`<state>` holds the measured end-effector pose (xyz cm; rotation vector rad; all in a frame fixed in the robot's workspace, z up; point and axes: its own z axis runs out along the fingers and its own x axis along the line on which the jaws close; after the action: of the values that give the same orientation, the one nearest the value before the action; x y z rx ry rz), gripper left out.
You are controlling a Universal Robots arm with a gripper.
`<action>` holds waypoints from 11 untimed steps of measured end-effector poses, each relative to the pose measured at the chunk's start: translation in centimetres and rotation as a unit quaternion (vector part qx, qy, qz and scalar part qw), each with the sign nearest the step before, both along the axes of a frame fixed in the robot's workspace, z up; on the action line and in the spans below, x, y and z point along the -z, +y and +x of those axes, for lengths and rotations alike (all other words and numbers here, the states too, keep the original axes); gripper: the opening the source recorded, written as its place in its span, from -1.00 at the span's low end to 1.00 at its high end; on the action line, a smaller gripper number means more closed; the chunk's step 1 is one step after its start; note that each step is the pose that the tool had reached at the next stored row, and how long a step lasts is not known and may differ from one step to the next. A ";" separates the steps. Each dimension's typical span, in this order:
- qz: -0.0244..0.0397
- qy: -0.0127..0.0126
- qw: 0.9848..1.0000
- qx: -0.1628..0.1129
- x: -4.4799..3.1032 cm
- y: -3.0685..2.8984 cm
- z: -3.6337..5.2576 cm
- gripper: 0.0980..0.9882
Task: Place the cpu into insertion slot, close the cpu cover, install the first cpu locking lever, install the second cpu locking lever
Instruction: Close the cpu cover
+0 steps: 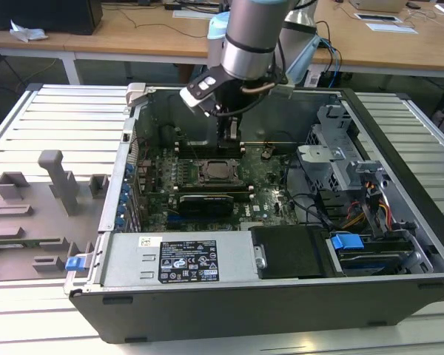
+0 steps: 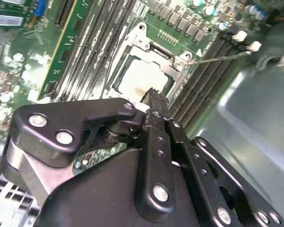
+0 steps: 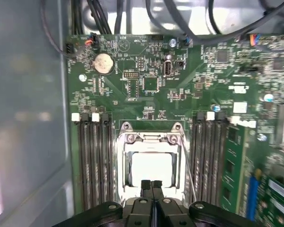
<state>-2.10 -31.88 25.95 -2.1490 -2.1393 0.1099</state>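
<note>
we see the open computer case (image 1: 229, 303) with the green motherboard (image 3: 146, 85) on its floor and the insertion slot (image 1: 204, 173) near the board's middle. the gripper (image 3: 152, 185) hangs just over one edge of the slot, its two black fingers pressed together with nothing between them. black memory slots (image 3: 92, 163) flank the slot on two sides. the cpu cover (image 3: 150, 138) lies flat on the slot. the cpu (image 3: 151, 166) sits inside the slot, its pale top showing through the cover's cut-out. a thin metal lever (image 2: 217, 57) juts out from one corner of the slot.
</note>
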 end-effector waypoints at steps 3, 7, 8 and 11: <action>0.000 0.000 1.000 0.000 -0.67 0.00 0.00 -0.98; 0.000 0.000 1.000 0.000 -0.68 0.00 0.00 -0.98; 0.000 0.000 1.000 0.000 -0.68 0.00 0.00 -0.98; 0.000 0.000 1.000 0.000 -0.69 0.00 0.00 -0.98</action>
<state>-2.10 -31.88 26.64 -2.1489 -2.1394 0.1098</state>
